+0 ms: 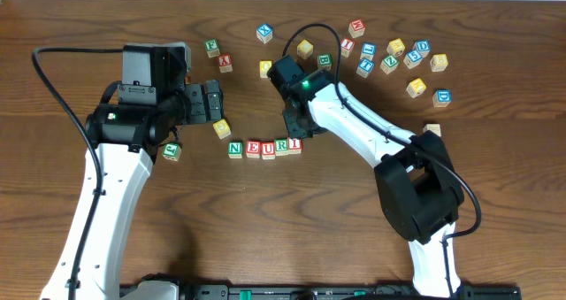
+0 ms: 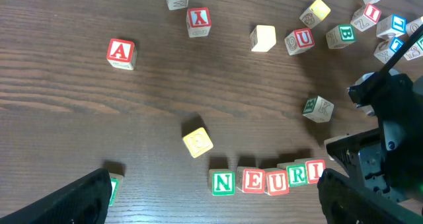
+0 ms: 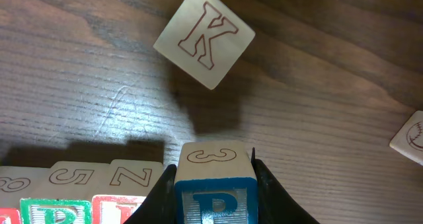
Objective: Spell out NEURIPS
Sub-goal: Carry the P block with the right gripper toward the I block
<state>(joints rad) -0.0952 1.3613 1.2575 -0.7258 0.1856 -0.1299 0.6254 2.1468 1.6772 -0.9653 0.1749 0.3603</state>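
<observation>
At three o'clock of the NEURI row (image 1: 265, 148), the right end effector (image 3: 215, 201) clenched the P cube (image 3: 213, 159); seating it against I (image 1: 294, 144) seemed next.

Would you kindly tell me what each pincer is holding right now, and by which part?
The right pincer grips the P cube by two opposite side faces; the left pincer is open and empty.

Bright even light, soft shadows
</observation>
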